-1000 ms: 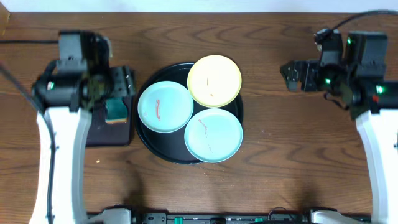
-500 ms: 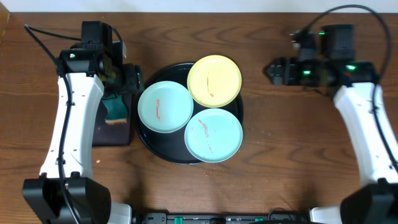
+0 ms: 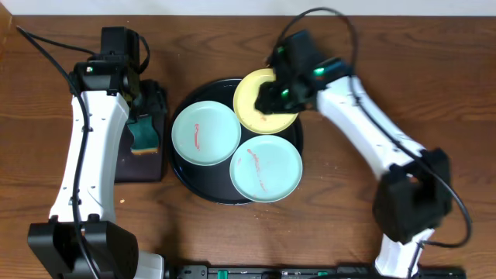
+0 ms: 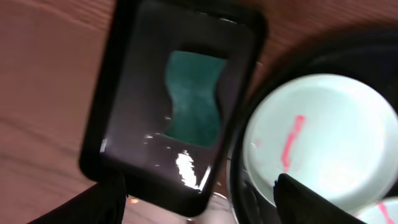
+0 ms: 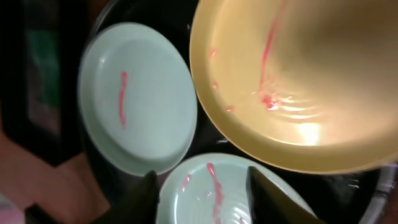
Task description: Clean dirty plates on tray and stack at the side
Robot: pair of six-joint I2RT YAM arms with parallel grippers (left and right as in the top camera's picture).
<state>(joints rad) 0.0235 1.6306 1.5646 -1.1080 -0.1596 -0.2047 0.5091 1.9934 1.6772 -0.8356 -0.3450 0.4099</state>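
well, red smears (image 3: 196, 136) streak three plates (image 3: 209, 116) on the tray (image 3: 182, 170); left pincer (image 4: 198, 190) spread, right pincer (image 5: 202, 186) closing.

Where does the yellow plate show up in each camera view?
Overhead: the yellow plate sits at the tray's top right, partly under the right hand.
Left wrist: not in it.
Right wrist: it fills the upper right.
Shared landmark: the mint plate with a single straight streak, seen in all three views.
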